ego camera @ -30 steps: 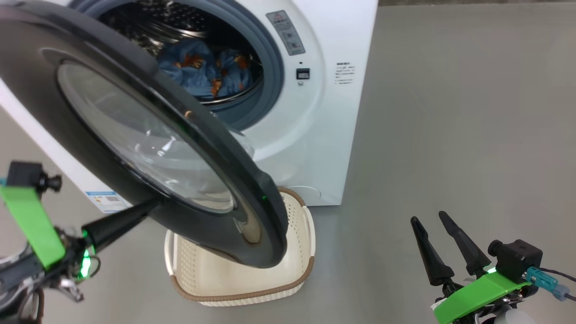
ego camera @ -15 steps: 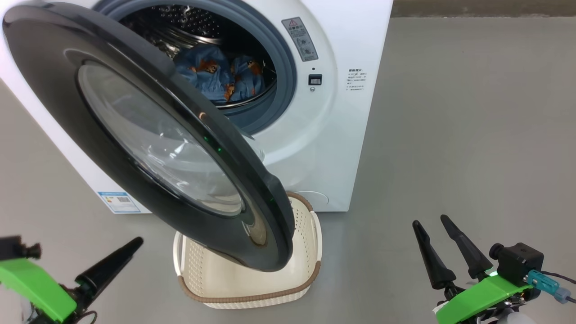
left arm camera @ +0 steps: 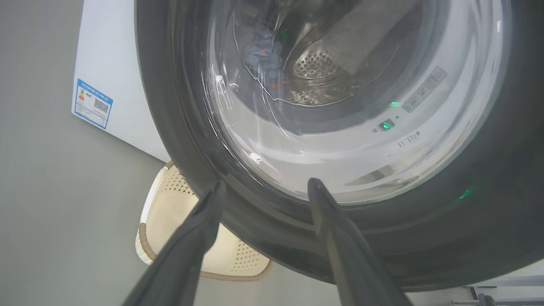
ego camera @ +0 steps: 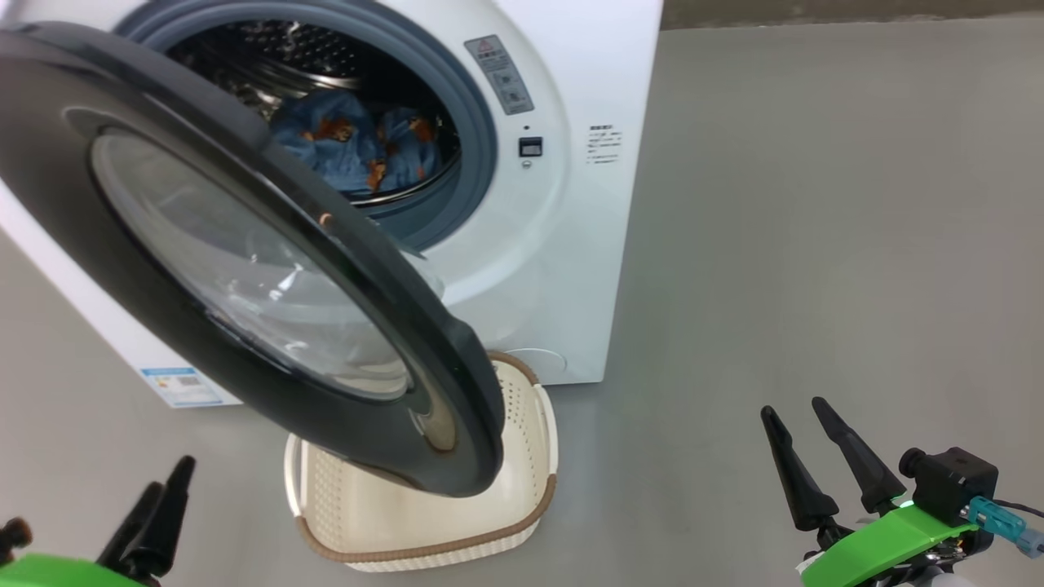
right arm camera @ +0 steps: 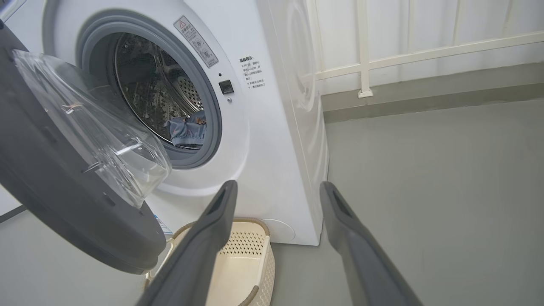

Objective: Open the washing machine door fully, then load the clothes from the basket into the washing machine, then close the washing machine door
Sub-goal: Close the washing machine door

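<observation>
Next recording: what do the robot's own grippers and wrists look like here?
The left gripper and right gripper each have two long, tapered black fingers with blunt tips. Each sits on a bright green bracket. By the right one, a small black camera carries a teal connector and a thin dark cable.

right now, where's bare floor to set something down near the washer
Widest free patch: grey floor right of the washing machine, ahead of the right gripper. A smaller strip lies between the left gripper and the blue label. Crowded: the basket under the washing machine door.
</observation>
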